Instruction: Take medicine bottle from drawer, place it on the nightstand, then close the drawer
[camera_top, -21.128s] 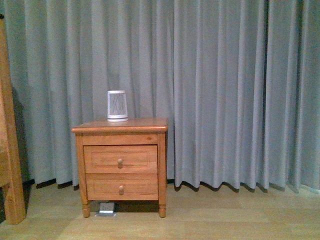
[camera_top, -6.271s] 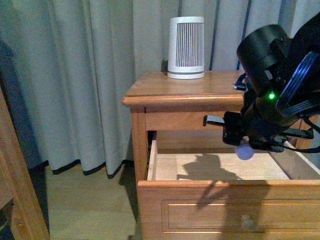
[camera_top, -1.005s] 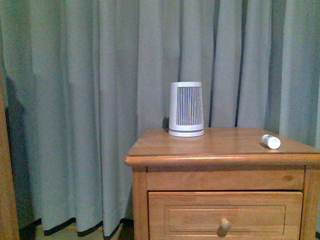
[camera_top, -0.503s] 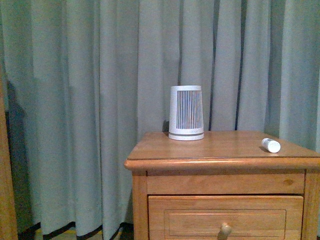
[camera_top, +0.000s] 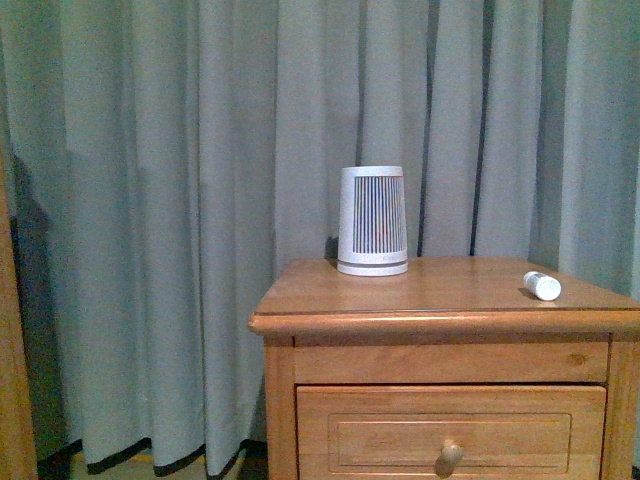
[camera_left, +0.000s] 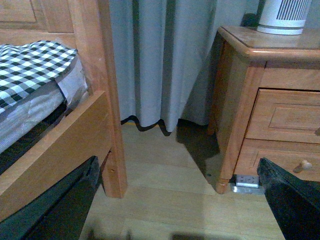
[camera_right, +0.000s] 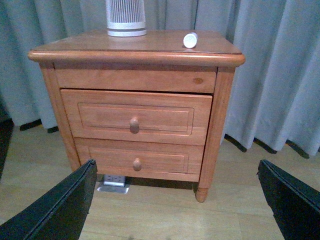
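On nightstand (camera_top: 440, 300) top: medicine bottle (camera_top: 542, 286) lying | drawer (camera_right: 135, 116) closed | curtain (camera_top: 180, 200) behind

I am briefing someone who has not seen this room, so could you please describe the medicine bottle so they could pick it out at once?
Find the orange-brown nightstand standing before the grey curtain. Two white things sit on its top; the medicine bottle lies on its side near the right edge in the front view. Unlike the tall slatted white cylinder standing upright toward the back, it is small, smooth and toppled.

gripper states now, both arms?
Left gripper: open, holding nothing.
Right gripper: open, holding nothing.
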